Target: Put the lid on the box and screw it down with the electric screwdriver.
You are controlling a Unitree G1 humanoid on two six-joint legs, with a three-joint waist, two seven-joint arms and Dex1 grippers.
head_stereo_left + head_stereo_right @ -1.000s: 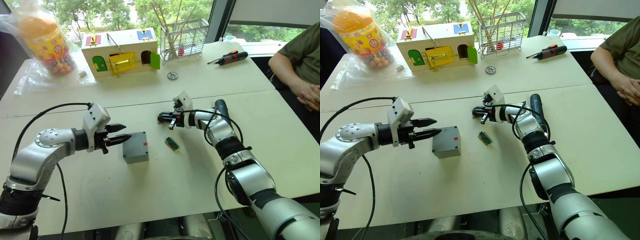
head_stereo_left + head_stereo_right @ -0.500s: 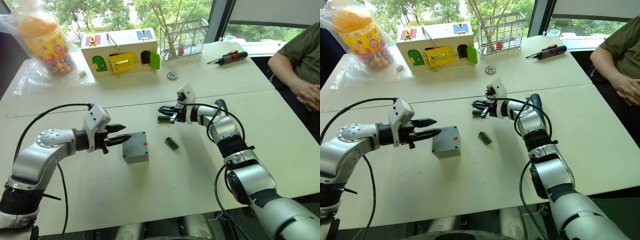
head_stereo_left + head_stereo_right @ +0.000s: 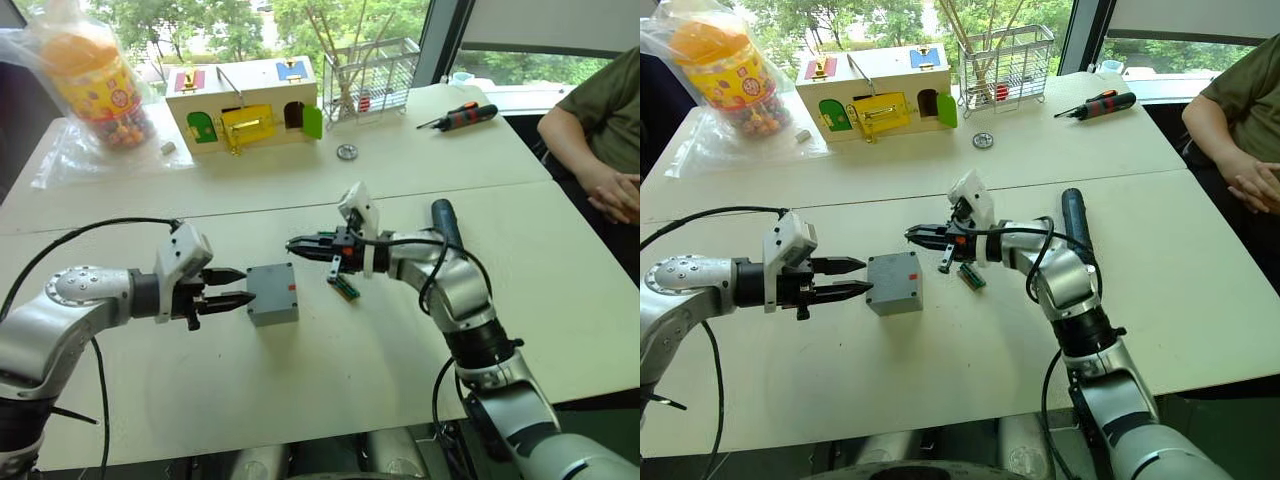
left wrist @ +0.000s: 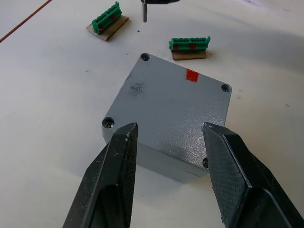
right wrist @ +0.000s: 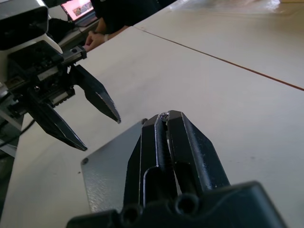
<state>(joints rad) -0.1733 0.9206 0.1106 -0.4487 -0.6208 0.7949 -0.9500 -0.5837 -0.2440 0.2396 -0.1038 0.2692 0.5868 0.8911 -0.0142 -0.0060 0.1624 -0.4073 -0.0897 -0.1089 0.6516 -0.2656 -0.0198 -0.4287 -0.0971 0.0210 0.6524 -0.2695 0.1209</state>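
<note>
Fingers [image 4: 118, 161] of the left gripper [image 3: 240, 286] stood moderately spread, their tips flanking the near edge of the small grey square plastic box [image 3: 275, 312]; whether they touched it could not be told. The flat grey square lid [image 4: 166, 104], with corner screw holes and a small red mark, sat flush on top of the box at the middle of the white table [image 3: 330, 390]. The right gripper [image 3: 292, 243] hovered just beyond the box with its two black fingers pressed together, a small shiny speck at their tips too small to identify. Two green terminal blocks [image 4: 190, 46] lay on the table close to the box. The thick black cylindrical electric screwdriver [image 3: 443, 215] lay on the table behind the right arm, well apart from the box. At the far side stood a wooden box with coloured doors [image 3: 245, 105], a wire rack [image 3: 370, 75] and a black-and-orange manual screwdriver [image 3: 460, 115], while a seated person's arm [image 3: 600, 130] showed at the right
</note>
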